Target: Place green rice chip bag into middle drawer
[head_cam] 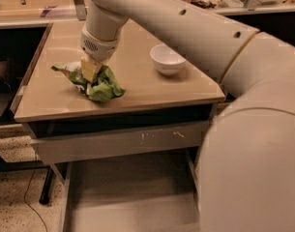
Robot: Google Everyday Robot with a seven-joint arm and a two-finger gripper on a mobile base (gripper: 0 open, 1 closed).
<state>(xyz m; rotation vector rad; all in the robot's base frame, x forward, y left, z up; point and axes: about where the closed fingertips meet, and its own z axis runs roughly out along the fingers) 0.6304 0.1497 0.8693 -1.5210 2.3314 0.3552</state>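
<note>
The green rice chip bag was crumpled beneath the gripper at the table, at the left half of its top as seen and not far back from its front edge; one green corner stuck out toward the table's left side. The gripper stood straight down over the table and was pushed into the top of the bag, with foil bunched up on both sides of it; whether the claw was clenched on the bag or released could not be told. The pale arm ran from the gripper up and off to the right, where its big rounded casing stood just beyond the table's right front corner. A white bowl sat upright on the table, well apart from the bag, toward the right and farther back. Just under the table's front edge hung a grey drawer front with pale scratch marks. Lower still, the middle drawer stood pulled out in front of the table, its flat grey bottom bare; the bag was not in it.
</note>
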